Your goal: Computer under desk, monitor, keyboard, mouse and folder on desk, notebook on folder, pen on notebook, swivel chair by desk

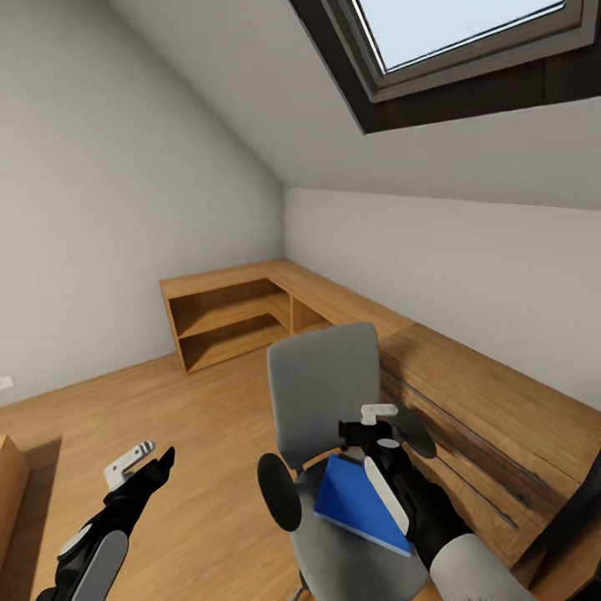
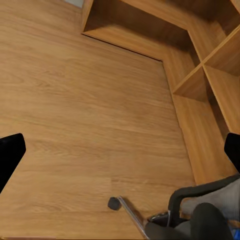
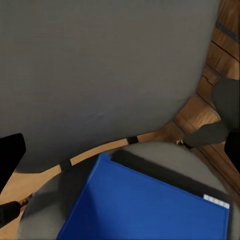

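The grey swivel chair (image 1: 321,388) stands mid-room with its back toward the wooden wall units. The blue folder (image 1: 355,501) lies flat on its seat and is also seen close up in the right wrist view (image 3: 150,205), with a dark strip along its far edge that I cannot identify. My right gripper (image 1: 371,430) hovers open just above the folder, in front of the chair back (image 3: 100,75), with nothing between its fingers (image 3: 10,155). My left gripper (image 1: 159,455) is open over bare floor left of the chair, whose armrest (image 2: 200,190) and wheel (image 2: 114,203) show nearby.
A low open wooden shelf unit (image 1: 234,317) fills the far corner and joins a wooden drawer chest (image 1: 467,401) along the right wall. A dark slanted object (image 1: 576,509) cuts in at the right edge. A wooden piece (image 1: 8,492) sits at the left edge. A skylight (image 1: 467,33) is overhead.
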